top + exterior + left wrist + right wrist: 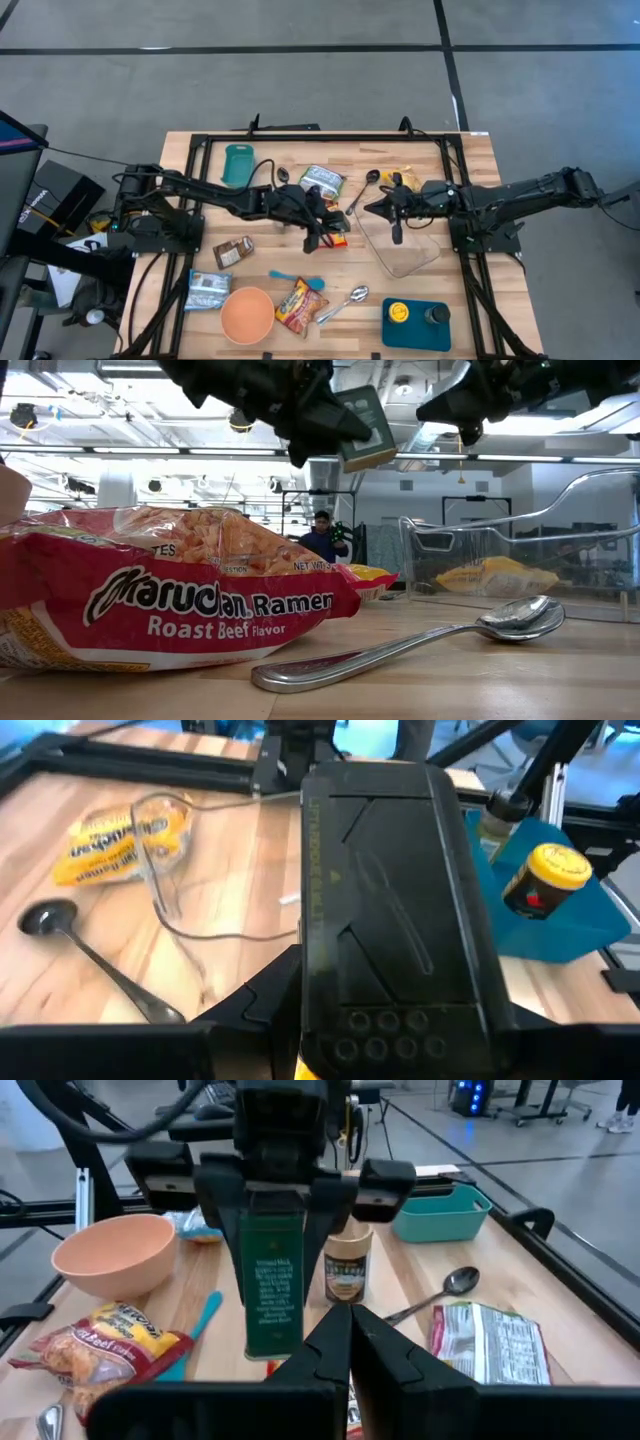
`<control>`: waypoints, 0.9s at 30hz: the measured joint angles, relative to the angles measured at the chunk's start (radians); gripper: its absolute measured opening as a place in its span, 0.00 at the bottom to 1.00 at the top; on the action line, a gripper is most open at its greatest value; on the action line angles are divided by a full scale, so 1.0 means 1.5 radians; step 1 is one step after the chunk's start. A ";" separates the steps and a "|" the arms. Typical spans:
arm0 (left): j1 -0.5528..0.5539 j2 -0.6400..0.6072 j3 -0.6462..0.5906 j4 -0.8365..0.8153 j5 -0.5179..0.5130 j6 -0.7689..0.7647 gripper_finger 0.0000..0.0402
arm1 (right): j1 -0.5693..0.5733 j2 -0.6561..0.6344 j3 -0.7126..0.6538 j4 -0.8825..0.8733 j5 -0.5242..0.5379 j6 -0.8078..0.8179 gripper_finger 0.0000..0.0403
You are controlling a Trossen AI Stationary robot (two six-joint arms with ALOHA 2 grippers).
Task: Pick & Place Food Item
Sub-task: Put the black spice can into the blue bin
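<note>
Wooden worktop [470, 160] mid-span: your left tool [325, 225] grips the dark green box [272, 1285] aloft; placing remains, while your right tool [385, 208] waits closed.

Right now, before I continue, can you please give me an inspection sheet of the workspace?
Surface: wooden table, black frame on it.
Job's things: dark green box, held above the table; clear container.
Clutter: Maruchan ramen packet, spoon, orange bowl, blue tray holding a yellow-lidded jar.
Grippers: left gripper shut on the box; right gripper shut, empty.
Cables: black ones along the table's left and right edges.
Surroundings: a person far behind.
</note>
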 joint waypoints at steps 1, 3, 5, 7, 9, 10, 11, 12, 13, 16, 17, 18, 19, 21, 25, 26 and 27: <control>0.000 0.002 0.000 -0.007 0.000 -0.005 0.33 | 0.001 0.001 0.000 -0.002 0.000 0.000 0.00; 0.000 0.003 -0.001 -0.026 0.000 -0.015 0.33 | 0.005 0.008 0.000 -0.003 0.000 0.000 0.00; 0.000 0.005 -0.001 -0.028 0.000 -0.016 0.33 | 0.010 0.019 0.000 -0.004 0.000 0.000 0.00; 0.000 0.003 -0.001 -0.035 0.000 -0.018 0.33 | 0.015 0.039 0.000 -0.002 -0.001 0.000 0.01; 0.000 0.002 -0.001 -0.033 0.000 -0.020 0.33 | 0.019 0.059 0.000 -0.001 -0.002 0.000 0.02; 0.000 0.000 -0.001 -0.034 0.000 -0.021 0.33 | 0.019 0.069 0.000 0.006 -0.002 0.000 0.04; 0.000 0.000 -0.001 -0.032 0.000 -0.021 0.33 | 0.018 0.079 0.000 0.012 -0.002 0.000 0.06; 0.000 0.000 -0.001 -0.031 0.000 -0.021 0.33 | 0.017 0.088 0.000 0.017 -0.002 0.000 0.08; 0.000 0.000 -0.001 -0.033 0.000 -0.021 0.33 | 0.016 0.096 0.000 0.028 -0.001 0.000 0.11; 0.000 0.000 -0.001 -0.033 -0.001 -0.021 0.33 | 0.013 0.105 0.003 0.049 -0.001 -0.001 0.20; 0.000 0.000 -0.001 -0.034 -0.001 -0.021 0.33 | 0.012 0.105 0.008 0.050 -0.001 -0.002 0.23; -0.001 0.000 -0.001 -0.037 -0.001 -0.021 0.33 | 0.012 0.105 0.012 0.052 -0.001 -0.002 0.27; -0.001 0.000 -0.001 -0.039 -0.001 -0.021 0.33 | 0.012 0.105 0.016 0.052 -0.001 -0.002 0.30; -0.001 0.000 -0.001 -0.040 -0.001 -0.021 0.33 | 0.014 0.104 0.023 0.051 -0.002 -0.010 0.37; -0.001 0.000 -0.001 -0.040 -0.001 -0.021 0.33 | 0.014 0.104 0.035 0.052 -0.029 -0.011 0.51; -0.001 0.000 -0.001 -0.040 -0.001 -0.021 0.33 | 0.014 0.104 0.035 0.052 -0.034 -0.012 0.54; -0.001 0.000 -0.001 -0.040 -0.001 -0.021 0.33 | 0.014 0.104 0.035 0.052 -0.035 -0.012 0.56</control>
